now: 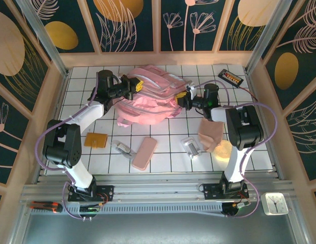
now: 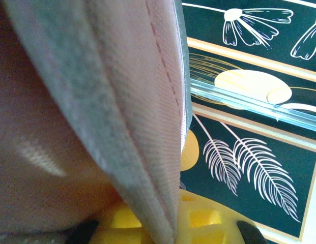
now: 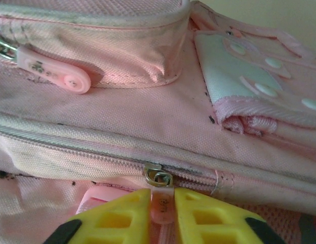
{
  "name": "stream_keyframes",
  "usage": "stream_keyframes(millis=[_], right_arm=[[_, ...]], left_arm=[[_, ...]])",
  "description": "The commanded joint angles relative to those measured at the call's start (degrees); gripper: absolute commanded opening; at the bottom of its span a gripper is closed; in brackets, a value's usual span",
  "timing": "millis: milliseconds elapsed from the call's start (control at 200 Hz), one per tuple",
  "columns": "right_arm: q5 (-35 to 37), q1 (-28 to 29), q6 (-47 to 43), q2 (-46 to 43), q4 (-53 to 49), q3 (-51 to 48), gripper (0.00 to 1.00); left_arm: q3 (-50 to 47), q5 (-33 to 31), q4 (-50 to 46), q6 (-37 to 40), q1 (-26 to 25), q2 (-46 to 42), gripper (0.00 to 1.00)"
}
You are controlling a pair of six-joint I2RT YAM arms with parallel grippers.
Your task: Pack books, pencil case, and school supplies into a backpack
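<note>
Evidently the backpack (image 1: 152, 101) was soft and limp. It lay slumped at the back middle of the table (image 1: 173, 158), and I judge that its cloth would fold and slide rather than keep any shape. A hold on a seam or on a zip tab therefore looked more sensible than a hold on flat cloth.

The left gripper (image 2: 165, 230) had its jaws fully closed on a thick hemmed edge at the bag's left side. This should stop the bag from following when the zip is drawn. At the bag's right side, the right gripper (image 3: 162, 217) had its yellow fingers (image 3: 117, 221) brought together on the small pink zip pull (image 3: 162, 199), just below the metal slider (image 3: 158, 176). The pull was thin and smooth, so I think it could slip out if it is drawn across the zip line.

The pencil case (image 1: 145, 152) lay near the front of the table, with silver clips (image 1: 123, 149) on either side of it and the orange-brown pad (image 1: 95, 140) further to the left, all well apart from the bag. The table was flat and white, ruled with dark lines. Dark panels (image 1: 127, 25) with pale plant drawings closed in the space, and a black slab (image 1: 231, 77) lay in the far right corner.
</note>
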Motion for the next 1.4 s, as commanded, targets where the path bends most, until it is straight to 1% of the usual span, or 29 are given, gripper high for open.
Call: stream_keyframes(millis=[0,125,280,375,390,420,430,455,480,500,565,776,901,951,1001,1026,1061,1186,1286,1391], right_arm=[[-1.92,0.11,-0.03,-0.16,-0.16,0.4,0.13],[-2.03,0.14,0.69,-0.79,0.61,-0.75,0.0],[-2.6,0.16,2.97,-1.61,3.3,-2.13,0.0],[-6.89,0.03,6.85,-0.16,4.88,-0.89,0.0],[-7.48,0.03,7.65,0.27,5.0,-0.46,0.04],[-8.41,0.03,9.28,1.05,5.25,0.41,0.17],[-8.57,0.03,9.87,1.37,5.53,0.64,0.23],[-9.23,0.03,11.08,1.92,6.08,1.03,0.32],[-9.75,0.01,12.26,2.62,7.17,1.2,0.38],[-9.92,-0.04,13.05,2.92,8.3,1.26,0.41],[-9.87,0.0,15.17,3.93,10.78,1.42,0.43],[-9.19,0.29,17.56,5.51,14.07,1.94,0.43],[-9.38,0.96,17.55,6.68,13.65,3.72,0.4],[-8.75,1.32,17.11,6.86,13.09,4.39,0.37],[-7.73,1.56,16.8,6.92,12.33,4.84,0.3],[-7.25,1.62,16.75,7.01,11.84,5.13,0.23],[-7.05,1.68,16.72,7.13,11.3,5.42,0.15],[-5.51,1.63,16.3,5.85,10.61,4.55,0.0],[-3.67,1.3,14.97,3.26,8.86,2.83,0.0],[-2.0,1.0,12.34,-0.28,4.77,1.08,0.0]], left_arm=[[1.86,4.55,9.37,-3.79,0.28,-5.6,0.0],[1.95,4.33,9.36,-3.51,0.3,-5.38,0.0],[1.86,4.26,8.52,-2.75,0.27,-5.43,0.0],[1.86,4.29,8.28,-2.72,0.26,-5.6,0.0],[1.86,4.31,8.18,-2.56,0.29,-5.6,0.0],[1.94,4.42,8.06,-2.6,0.28,-5.6,0.0],[1.95,4.39,7.99,-2.53,0.26,-5.65,0.0],[2.03,4.42,7.9,-2.47,0.29,-5.65,0.0],[2.03,4.4,7.85,-2.42,0.26,-5.69,0.0],[2.11,4.42,7.8,-2.42,0.3,-5.69,0.0],[2.12,4.5,7.65,-2.33,0.29,-5.69,0.0],[2.12,4.5,7.5,-2.29,0.29,-5.87,0.0],[2.25,4.55,7.13,-1.94,0.3,-5.78,0.0],[2.25,4.51,7.08,-2.01,0.27,-5.69,0.0],[2.33,4.49,7.17,-1.98,0.3,-5.6,0.0],[2.38,4.51,7.18,-1.98,0.27,-5.53,0.0],[2.47,4.54,7.18,-1.98,0.26,-5.52,0.0],[2.32,4.56,7.43,-2.02,0.29,-5.51,0.0],[1.71,4.29,7.54,-1.82,0.26,-5.77,0.0],[1.07,3.46,6.56,-0.48,0.38,-6.13,0.0]])
